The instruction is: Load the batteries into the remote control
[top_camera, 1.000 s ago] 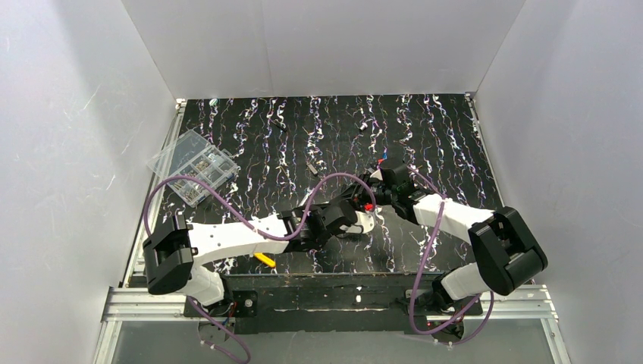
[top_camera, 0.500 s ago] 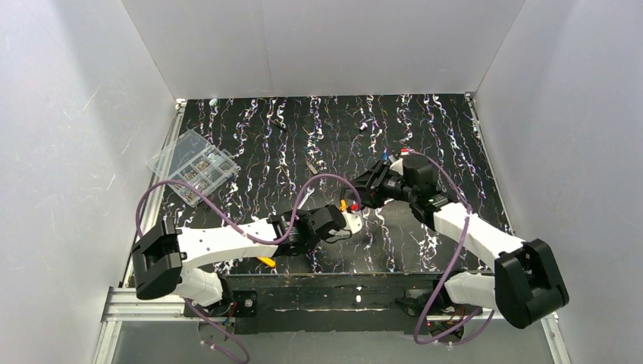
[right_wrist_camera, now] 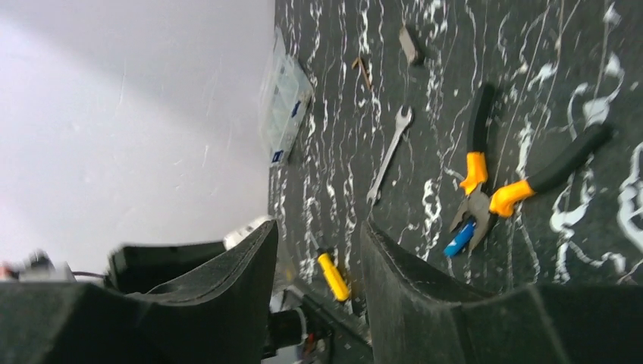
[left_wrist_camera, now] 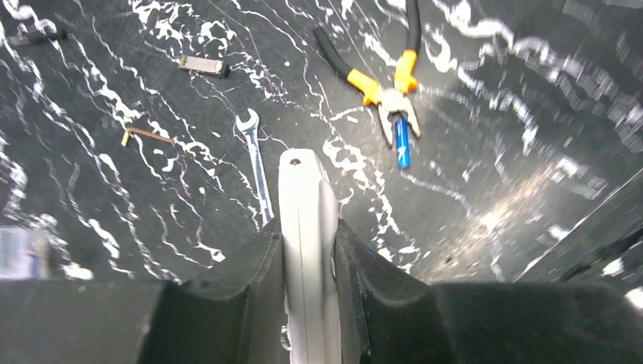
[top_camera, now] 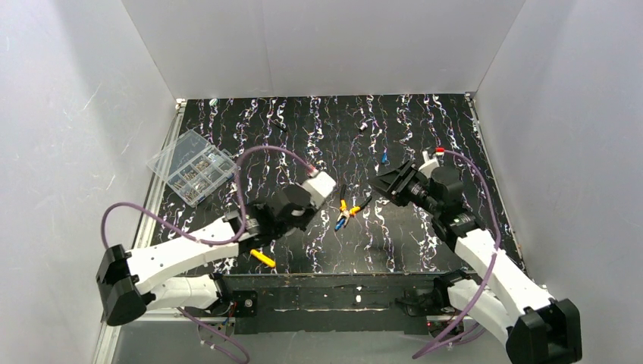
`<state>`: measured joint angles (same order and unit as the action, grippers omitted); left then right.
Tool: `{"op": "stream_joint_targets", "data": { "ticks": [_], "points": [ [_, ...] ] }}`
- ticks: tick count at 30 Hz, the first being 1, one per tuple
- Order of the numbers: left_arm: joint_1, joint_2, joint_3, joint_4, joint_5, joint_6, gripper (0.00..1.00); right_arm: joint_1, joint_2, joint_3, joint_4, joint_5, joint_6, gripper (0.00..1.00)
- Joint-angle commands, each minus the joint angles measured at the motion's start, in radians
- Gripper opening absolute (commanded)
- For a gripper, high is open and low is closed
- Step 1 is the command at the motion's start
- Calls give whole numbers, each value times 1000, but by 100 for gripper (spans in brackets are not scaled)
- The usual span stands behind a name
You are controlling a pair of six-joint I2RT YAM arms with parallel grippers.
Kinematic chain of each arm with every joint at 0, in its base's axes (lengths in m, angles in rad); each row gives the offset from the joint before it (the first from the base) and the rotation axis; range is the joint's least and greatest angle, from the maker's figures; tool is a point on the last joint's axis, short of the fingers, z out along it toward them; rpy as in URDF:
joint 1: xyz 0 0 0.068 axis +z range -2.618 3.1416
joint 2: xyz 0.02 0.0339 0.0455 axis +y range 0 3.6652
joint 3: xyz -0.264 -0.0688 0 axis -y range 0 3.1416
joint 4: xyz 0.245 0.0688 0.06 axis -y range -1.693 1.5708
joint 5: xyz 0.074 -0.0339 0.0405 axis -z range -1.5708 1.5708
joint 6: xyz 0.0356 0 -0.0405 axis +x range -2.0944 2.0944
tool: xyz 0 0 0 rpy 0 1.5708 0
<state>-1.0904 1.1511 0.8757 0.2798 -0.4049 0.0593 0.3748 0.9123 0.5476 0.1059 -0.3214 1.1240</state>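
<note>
The left hand (left_wrist_camera: 307, 231) is clamped tight on the remote (left_wrist_camera: 303, 186), holding it edge-up above the middle of the bench (top_camera: 425, 243), a little toward the left edge. The right hand (right_wrist_camera: 318, 227) hangs nearer the right edge, fingers partly apart with nothing between them. Between the two hands, pliers (top_camera: 349, 210) lie flat with one battery (left_wrist_camera: 402, 142) right at their nose. A second battery (top_camera: 384, 158) lies further toward the far edge.

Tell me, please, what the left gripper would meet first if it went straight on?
Probably the table beside the small wrench; the remote control it holds leads, with the pliers off right. Depth unclear.
</note>
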Motion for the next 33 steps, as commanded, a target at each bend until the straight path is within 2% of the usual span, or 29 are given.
{"op": "stream_joint_targets", "data": {
  "ticks": [1, 6, 10, 13, 15, 17, 20, 33],
  "points": [
    [143, -101, -3, 34, 212, -324, 0, -1, -103, -40, 77, 100, -210, 52],
    [271, -146, -46, 185, 402, -511, 0, 24, -148, -102, 258, -1, -348, 59],
    [317, -158, -79, 320, 462, -651, 0, 183, -138, -72, 277, 103, -476, 70],
    [334, -168, -118, 427, 423, -778, 0, 314, -121, -54, 310, 201, -540, 79],
    [334, -182, -178, 527, 334, -850, 0, 397, -95, -20, 323, 254, -583, 83],
    [334, -181, -222, 588, 270, -892, 0, 470, -53, 51, 240, 409, -564, 85],
    [333, -148, -226, 646, 214, -916, 0, 614, 86, 171, 190, 519, -584, 87],
    [333, -124, -220, 674, 228, -1021, 0, 641, 187, 209, 180, 528, -574, 89]
  ]
}}
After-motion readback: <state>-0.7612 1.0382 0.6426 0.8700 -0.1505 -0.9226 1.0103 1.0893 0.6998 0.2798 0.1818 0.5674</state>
